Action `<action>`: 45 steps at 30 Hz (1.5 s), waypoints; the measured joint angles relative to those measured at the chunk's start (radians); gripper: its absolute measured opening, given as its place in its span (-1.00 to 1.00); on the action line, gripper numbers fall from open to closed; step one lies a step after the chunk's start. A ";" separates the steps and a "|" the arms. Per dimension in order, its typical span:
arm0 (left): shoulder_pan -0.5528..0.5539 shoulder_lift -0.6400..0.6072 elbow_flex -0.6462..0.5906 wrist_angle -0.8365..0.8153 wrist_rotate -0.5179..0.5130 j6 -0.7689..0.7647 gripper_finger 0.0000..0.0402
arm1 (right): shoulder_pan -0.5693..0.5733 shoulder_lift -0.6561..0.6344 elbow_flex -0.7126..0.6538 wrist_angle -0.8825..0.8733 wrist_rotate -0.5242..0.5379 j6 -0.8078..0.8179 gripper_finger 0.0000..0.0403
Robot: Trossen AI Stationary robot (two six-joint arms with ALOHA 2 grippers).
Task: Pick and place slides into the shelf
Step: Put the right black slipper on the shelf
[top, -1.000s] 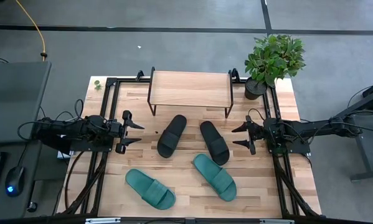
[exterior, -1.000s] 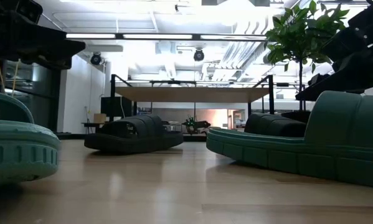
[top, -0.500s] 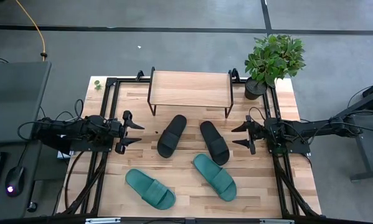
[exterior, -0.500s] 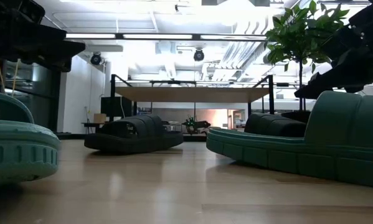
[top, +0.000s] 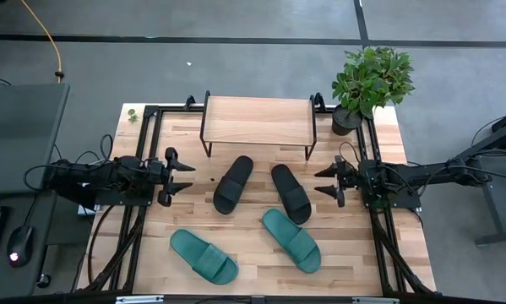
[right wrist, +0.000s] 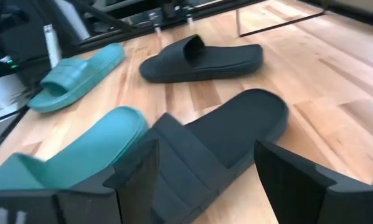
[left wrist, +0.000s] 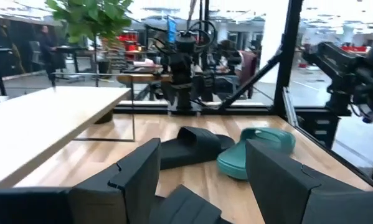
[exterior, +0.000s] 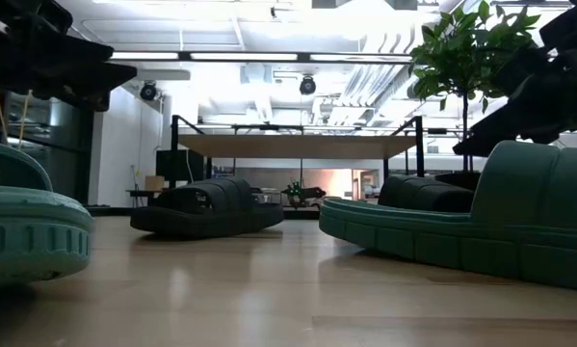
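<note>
Right now I hover my right gripper [top: 326, 182], fingers apart and empty, beside the nearer black slide [top: 291, 193] before the shelf [top: 258, 121], so reaching comes next.

I look over all four views and find no writing I can read: no brand on the slides [top: 234, 183], no label on the shelf [top: 258, 120], no number or sign on the bench [top: 345, 253] or in the room behind it.
</note>
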 joint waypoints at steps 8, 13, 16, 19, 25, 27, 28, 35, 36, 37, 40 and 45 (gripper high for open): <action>0.000 0.000 0.000 0.093 0.030 0.000 0.08 | 0.000 0.000 0.000 0.000 0.047 -0.001 0.25; 0.000 0.000 0.000 0.151 -0.057 0.003 0.08 | 0.000 0.000 0.000 0.000 0.067 0.019 0.25; 0.000 0.002 0.000 0.193 -0.076 -0.008 0.08 | 0.000 0.000 0.000 0.000 0.063 0.075 0.25; 0.000 0.005 0.002 0.194 -0.078 -0.037 0.08 | 0.000 0.000 0.000 0.012 0.042 0.077 0.25; 0.000 0.015 0.057 0.183 -0.080 -0.084 0.08 | 0.000 0.000 0.000 0.135 0.038 0.007 0.25; 0.000 0.024 0.084 0.185 -0.081 -0.084 0.08 | 0.000 0.000 0.000 0.176 0.052 -0.016 0.25; 0.000 0.029 0.098 0.173 -0.084 -0.085 0.08 | 0.000 0.000 0.000 0.186 0.065 -0.031 0.25; 0.001 0.117 0.247 -0.026 -0.242 -0.163 0.08 | 0.000 0.001 0.140 -0.009 0.144 -0.096 0.25; 0.001 0.137 0.271 -0.064 -0.242 -0.175 0.08 | 0.002 0.002 0.175 -0.057 0.154 -0.108 0.25; 0.001 0.157 0.294 -0.100 -0.238 -0.182 0.08 | 0.005 0.002 0.209 -0.100 0.166 -0.118 0.25; 0.000 0.220 0.343 -0.131 -0.233 -0.202 0.07 | 0.018 0.011 0.308 -0.204 0.200 -0.162 0.25; 0.001 0.297 0.387 -0.120 -0.240 -0.205 0.07 | 0.068 0.063 0.465 -0.340 0.284 -0.215 0.25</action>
